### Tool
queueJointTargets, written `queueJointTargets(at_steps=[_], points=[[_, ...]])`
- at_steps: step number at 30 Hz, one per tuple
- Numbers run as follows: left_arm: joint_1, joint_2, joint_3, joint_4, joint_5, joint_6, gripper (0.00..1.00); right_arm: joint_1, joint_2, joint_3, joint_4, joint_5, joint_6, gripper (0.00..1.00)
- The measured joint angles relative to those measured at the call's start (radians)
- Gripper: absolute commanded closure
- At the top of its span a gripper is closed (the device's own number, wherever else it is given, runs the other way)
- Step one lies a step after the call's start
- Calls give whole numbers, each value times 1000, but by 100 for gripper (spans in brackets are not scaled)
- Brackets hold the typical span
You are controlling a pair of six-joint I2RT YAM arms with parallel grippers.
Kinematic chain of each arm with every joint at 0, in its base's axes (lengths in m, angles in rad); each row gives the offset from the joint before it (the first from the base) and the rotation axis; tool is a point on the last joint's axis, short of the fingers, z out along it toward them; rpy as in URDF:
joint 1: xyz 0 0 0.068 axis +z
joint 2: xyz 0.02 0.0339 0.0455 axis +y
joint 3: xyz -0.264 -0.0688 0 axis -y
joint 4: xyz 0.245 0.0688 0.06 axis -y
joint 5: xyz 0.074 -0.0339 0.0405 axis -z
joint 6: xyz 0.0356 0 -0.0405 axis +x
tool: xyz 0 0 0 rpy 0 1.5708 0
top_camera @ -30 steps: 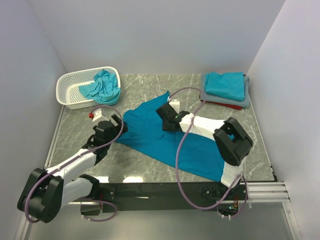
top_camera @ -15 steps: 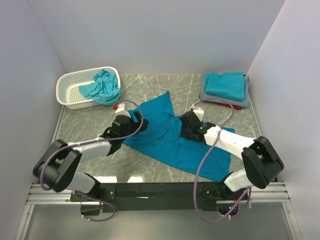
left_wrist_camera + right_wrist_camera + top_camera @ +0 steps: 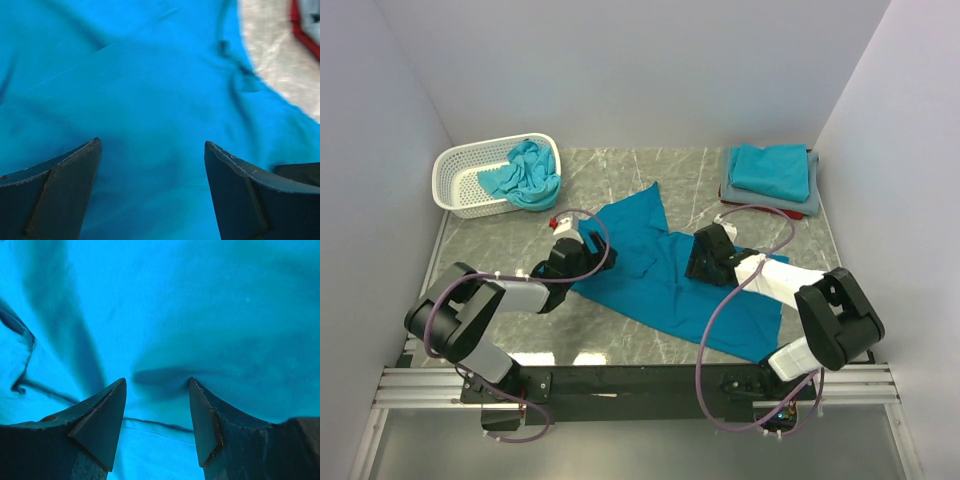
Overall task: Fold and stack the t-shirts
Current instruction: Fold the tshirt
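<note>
A teal-blue t-shirt [image 3: 660,285] lies spread out flat across the middle of the table. My left gripper [image 3: 590,250] is open just above the shirt's left edge; in the left wrist view [image 3: 151,145] only blue cloth [image 3: 150,75] shows between the fingers. My right gripper [image 3: 696,262] is open and low over the shirt's right-middle part; in the right wrist view [image 3: 157,381] a hem line [image 3: 160,424] runs between the fingertips. A folded stack [image 3: 770,175] sits at the back right: turquoise on top, grey and red beneath. A crumpled turquoise shirt [image 3: 525,172] lies in the basket.
The white lattice basket [image 3: 465,170] stands at the back left. Grey marble tabletop [image 3: 610,170] shows between the basket and the stack. White walls close in the table on the left, back and right. The arms' cables loop over the shirt.
My left gripper has swung right from beside the shirt onto its left edge. My right gripper has moved right and nearer, from the shirt's upper middle to its right-middle part.
</note>
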Motion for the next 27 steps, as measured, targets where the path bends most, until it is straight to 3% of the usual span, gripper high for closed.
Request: queueJointTargets(at_steps=[17, 22, 27], points=[[-66, -210, -224, -14, -204, -132, 10, -70, 129, 118, 37, -56, -63, 39], [-99, -282, -233, -97, -219, -145, 9, -72, 98, 104, 13, -52, -70, 39], [-107, -385, -197, -204, -226, -114, 8, -91, -39, 92, -87, -19, -89, 39]])
